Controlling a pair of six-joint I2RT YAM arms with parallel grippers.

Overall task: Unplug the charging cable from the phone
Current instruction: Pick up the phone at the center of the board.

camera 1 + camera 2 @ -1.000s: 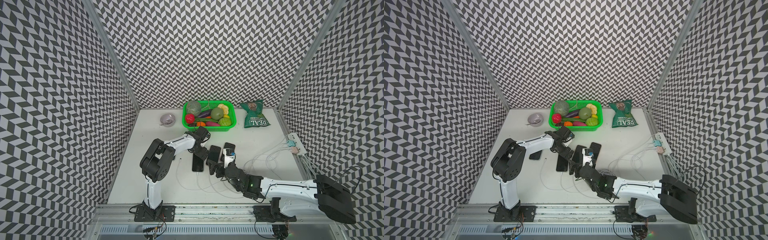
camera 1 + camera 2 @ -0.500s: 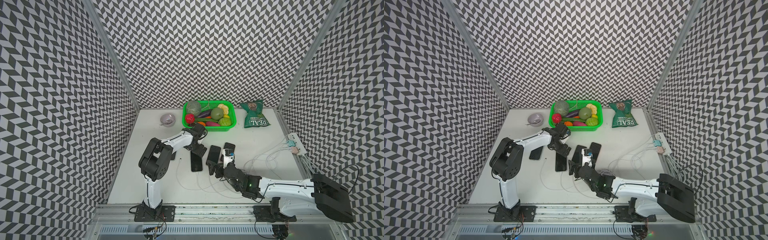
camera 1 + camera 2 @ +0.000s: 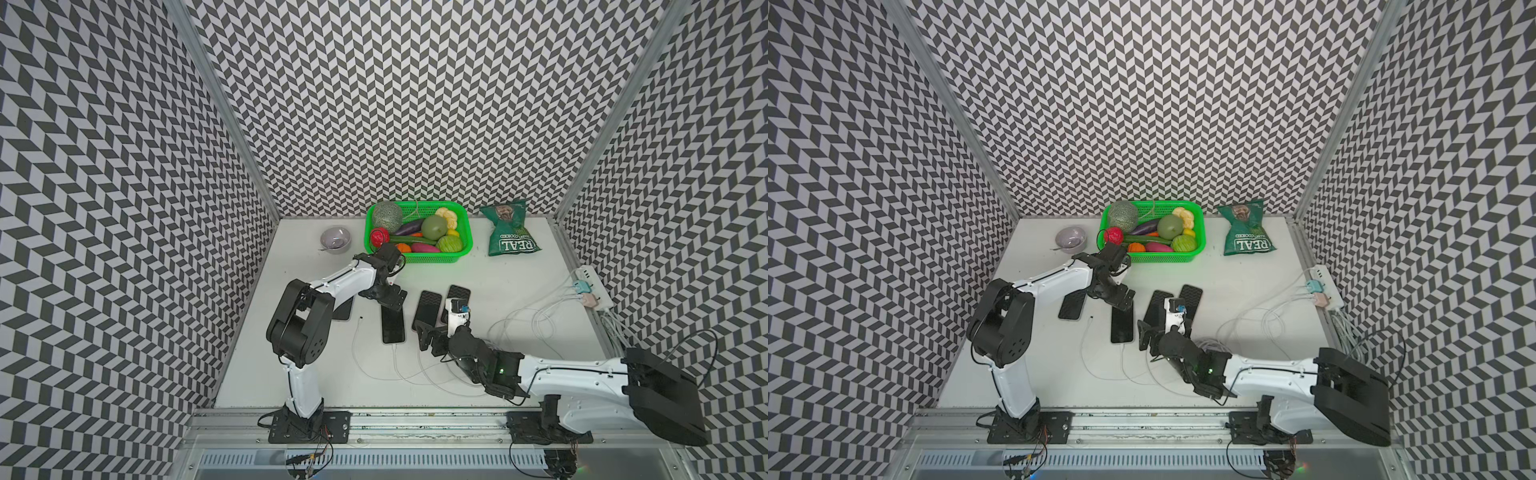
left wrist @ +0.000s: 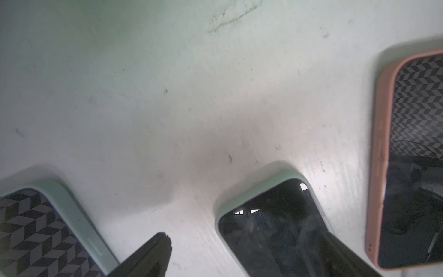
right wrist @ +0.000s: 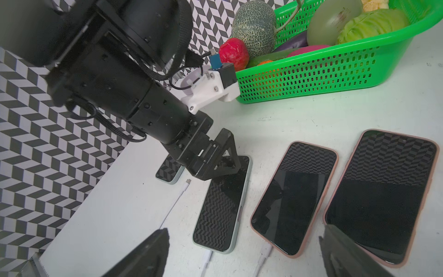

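1. Judging by how things lie, one cable is already out. Its loose plug [image 5: 188, 181] rests on the table [image 5: 311, 120] beside the outer mint phone [image 5: 169, 171], just off one side of your left gripper [image 5: 215, 165].
2. What I take to be left: the target phone [image 5: 221, 211] has its white plug [image 5: 207, 257] seated in the end nearest your right gripper [image 5: 242, 235]. Nothing has hold of that plug yet.
3. Your left gripper is spread wide and grips nothing. One finger sits over the far end of the target phone's screen and the other over bare table alongside. It looks placed to brace the phone, but I cannot tell whether it presses down.
4. Your right gripper is also fully spread and empty. The white plug lies just ahead of its fingertips, nearer one finger than the other.
5. Only the right wrist view shows the sockets clearly:
   - The neighbouring pink phone [image 5: 294, 199] is also plugged in.
   - The second pink phone [image 5: 381, 196] has its near end hidden behind a finger.
6. In both top views your right gripper covers the pink phones' near ends. A top view does trace the cables back to the power strip [image 3: 596, 286].
7. The left wrist view shows the mint phones' far ends, the neighbouring pink phone down to its near end, and a finger [image 4: 347, 259] over the target phone. It shows no cable at the target phone.
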